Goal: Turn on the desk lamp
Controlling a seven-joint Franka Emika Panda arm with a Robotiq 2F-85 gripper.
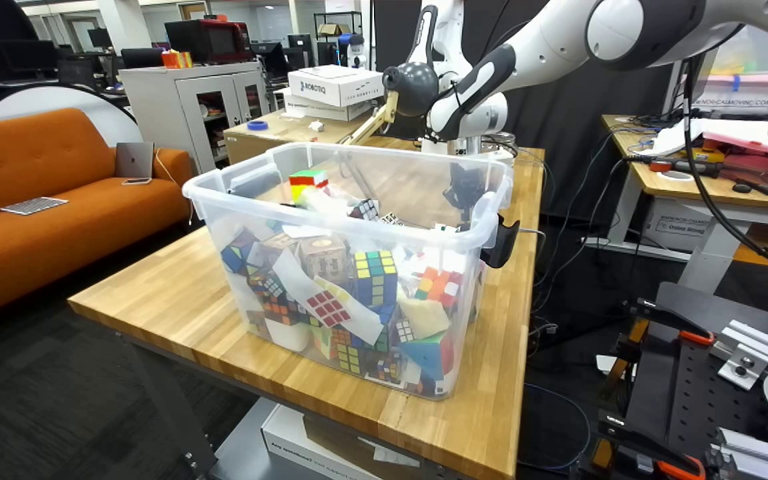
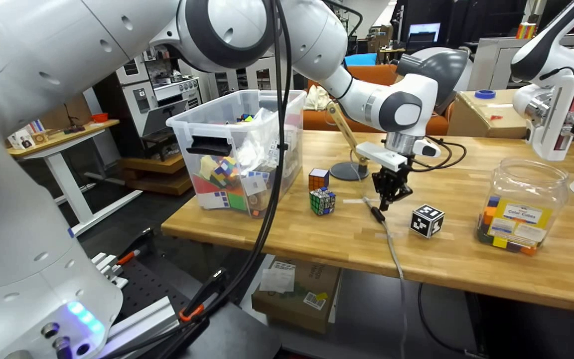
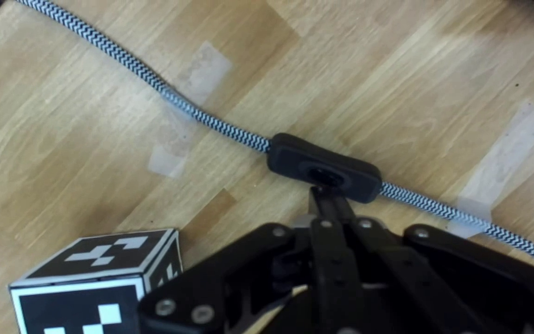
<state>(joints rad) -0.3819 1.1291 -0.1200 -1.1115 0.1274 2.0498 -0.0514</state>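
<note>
The desk lamp has a dark grey rounded head [image 2: 449,67], a pale wooden stem [image 2: 344,127] and a round dark base [image 2: 348,171] on the table. In an exterior view its head [image 1: 417,87] shows behind the plastic bin; no glow is visible. A black inline switch [image 3: 295,157] sits on a black-and-white braided cord [image 3: 132,62]; it also shows in an exterior view [image 2: 377,215]. My gripper [image 3: 329,191] is shut and empty, its fingertips together at the switch's near edge beside the oval button. I cannot tell whether they touch it. The gripper also shows in an exterior view [image 2: 384,205].
A marker cube [image 2: 427,220] lies close beside the gripper, also in the wrist view [image 3: 95,253]. Two puzzle cubes [image 2: 322,201], a clear bin of cubes [image 1: 351,220] and a plastic jar [image 2: 528,199] stand on the table. Tape [image 3: 503,153] lies across the cord.
</note>
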